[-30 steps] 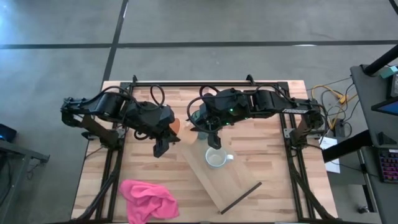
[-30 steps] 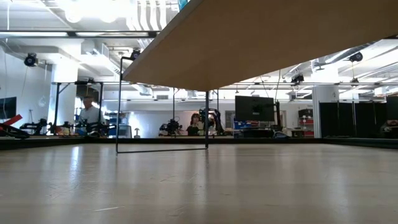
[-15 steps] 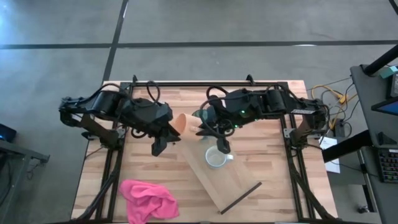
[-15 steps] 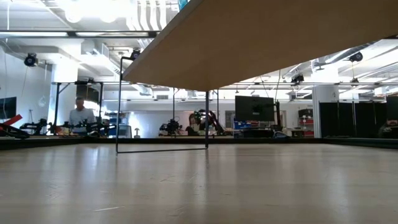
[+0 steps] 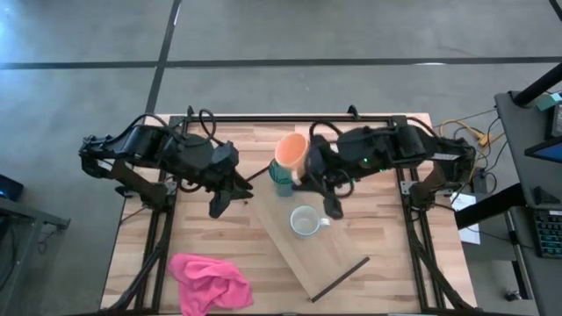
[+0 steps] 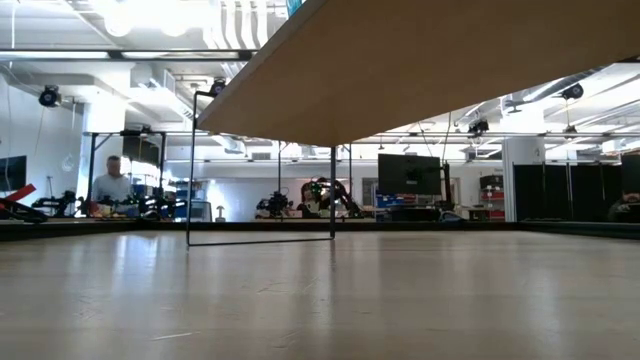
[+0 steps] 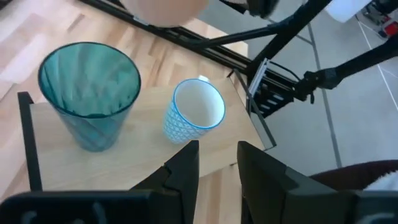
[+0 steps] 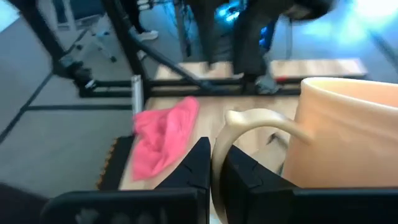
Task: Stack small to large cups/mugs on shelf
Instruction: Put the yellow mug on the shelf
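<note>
Orange and glossy, the short ceramic mug with a curved handle (image 5: 291, 154) hangs slightly tilted, open side up, above the slatted wooden worktop (image 5: 202, 237), directly over the tall translucent teal-blue tumbler (image 5: 282, 180). The right gripper (image 8: 211, 168) holds it, with both dark fingers (image 8: 198, 163) clamped on the handle, as the right wrist view shows close up. The tumbler stands upright at one end of the long flat light-wood shelf board (image 5: 329, 259), which lies diagonally across the worktop with a thin dark bracket (image 5: 340, 278) at its far end. Just beside the tumbler on the same board stands the short whitish mug with a blue-patterned outside (image 7: 194, 112), upright and open side up; the two vessels are near but not touching. The left gripper (image 7: 216, 165) hovers off to the left of the board, its fingers (image 7: 185, 168) slightly apart and holding nothing. A crumpled pink cloth (image 5: 209, 281) lies on the worktop's front left part.
</note>
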